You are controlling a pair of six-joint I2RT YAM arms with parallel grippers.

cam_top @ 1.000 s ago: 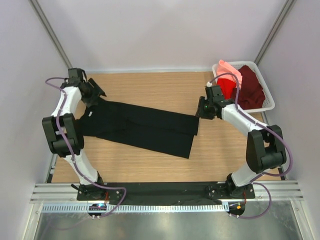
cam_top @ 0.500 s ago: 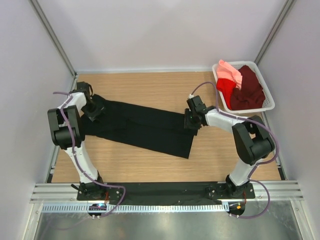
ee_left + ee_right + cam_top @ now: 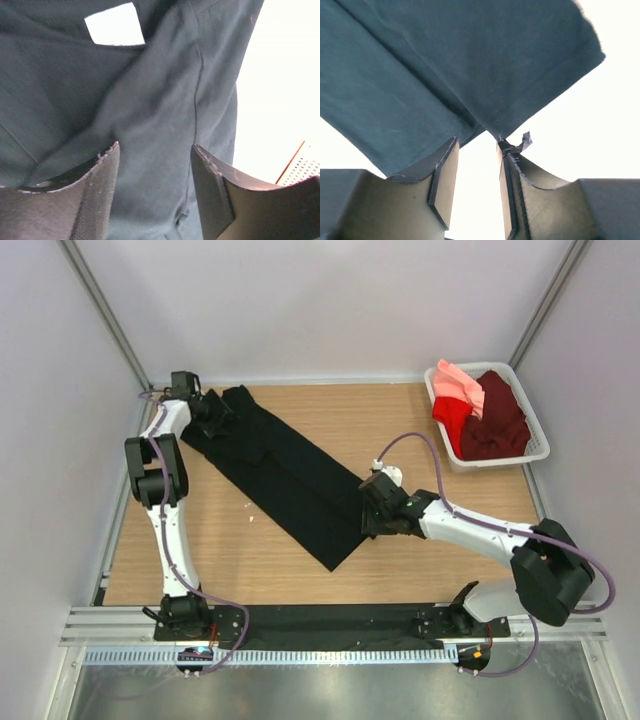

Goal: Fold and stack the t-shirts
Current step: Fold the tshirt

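Where the black t-shirt (image 3: 290,475) lies: folded into a long band on the wooden bench (image 3: 250,570), it slants from the far left corner down toward the middle and ends beside the right arm.
Left claw (image 3: 212,410): it sits at the far-left end of the band. In the wrist view its jaws stand fairly wide, with black cloth spread beneath them, so it holds nothing.
Chest label (image 3: 115,24): a small white square on the cloth, just beyond that claw's tips.
Right claw (image 3: 375,515): it sits at the near-right edge of the band. Its jaws are narrow, with a bright strip of bench showing between the pads. A hem corner of the shirt meets the tips, but I cannot tell whether it is pinched.
Basket (image 3: 500,462): white plastic, at the far right of the bench, well apart from the black shirt.
Basket contents: a salmon-pink t-shirt (image 3: 458,380) drapes over the far-left corner, with a red t-shirt (image 3: 452,415) just below it. A maroon t-shirt (image 3: 497,415) fills the rest. All three are crumpled.
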